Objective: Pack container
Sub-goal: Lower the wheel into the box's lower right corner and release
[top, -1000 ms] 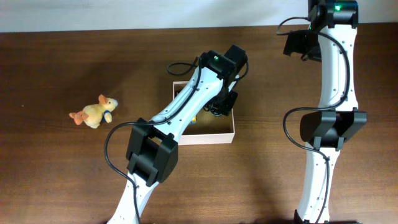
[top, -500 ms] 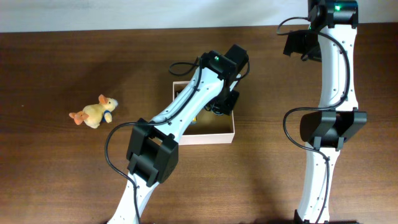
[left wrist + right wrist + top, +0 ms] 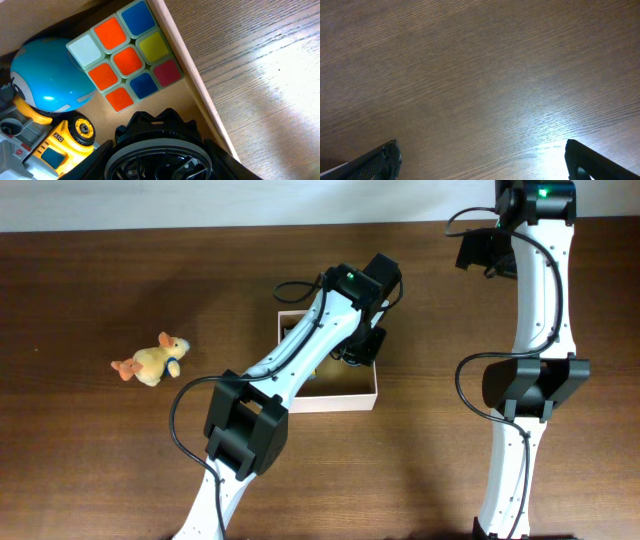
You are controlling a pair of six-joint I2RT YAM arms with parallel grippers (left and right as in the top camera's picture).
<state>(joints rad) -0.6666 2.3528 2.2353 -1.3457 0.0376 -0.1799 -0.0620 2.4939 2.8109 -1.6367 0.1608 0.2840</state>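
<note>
The container [image 3: 340, 402], a shallow white-walled box with a tan inside [image 3: 186, 70], sits mid-table. My left gripper [image 3: 358, 348] is down inside its right part, shut on a black wheel with a grey rim [image 3: 160, 155]. The left wrist view shows a colour cube [image 3: 125, 55], a blue ball-shaped toy [image 3: 47, 77] and a yellow toy vehicle [image 3: 55, 145] lying in the box. My right gripper [image 3: 480, 250] hangs at the far right, open and empty, over bare wood [image 3: 480, 160].
A yellow-orange plush animal [image 3: 152, 360] lies on the table well left of the box. The left arm crosses over the box's left half. The right arm stands along the right side. The table's far edge is at the top.
The left gripper has shifted very slightly to the right inside the box. The right arm and the plush have not moved.
</note>
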